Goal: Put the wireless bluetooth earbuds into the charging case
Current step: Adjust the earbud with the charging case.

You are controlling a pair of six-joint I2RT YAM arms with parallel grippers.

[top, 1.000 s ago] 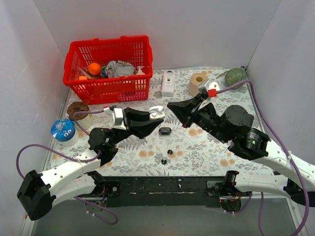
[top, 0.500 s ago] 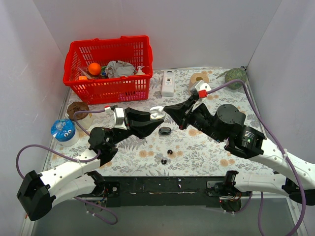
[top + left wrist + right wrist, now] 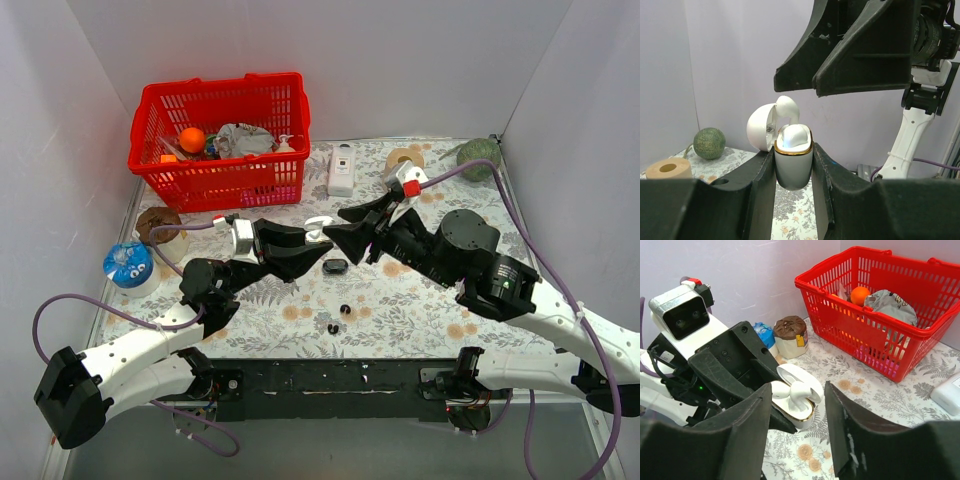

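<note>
Your left claw (image 3: 793, 160) is clamped on the charging case (image 3: 801, 419), a glossy white egg-shaped shell with a thin gold rim. It is held upright with its domed lid hinged back. Two smooth white earbuds (image 3: 795, 136) sit at its mouth: one rounded bud nestles in the well, the other stands higher against the lid. Your right claw (image 3: 352, 226) hangs just beside the case, its matte black wedge fingers spread apart, gripping nothing. Two tiny black buds (image 3: 345, 309) lie on the flower-printed desk (image 3: 400, 300).
</note>
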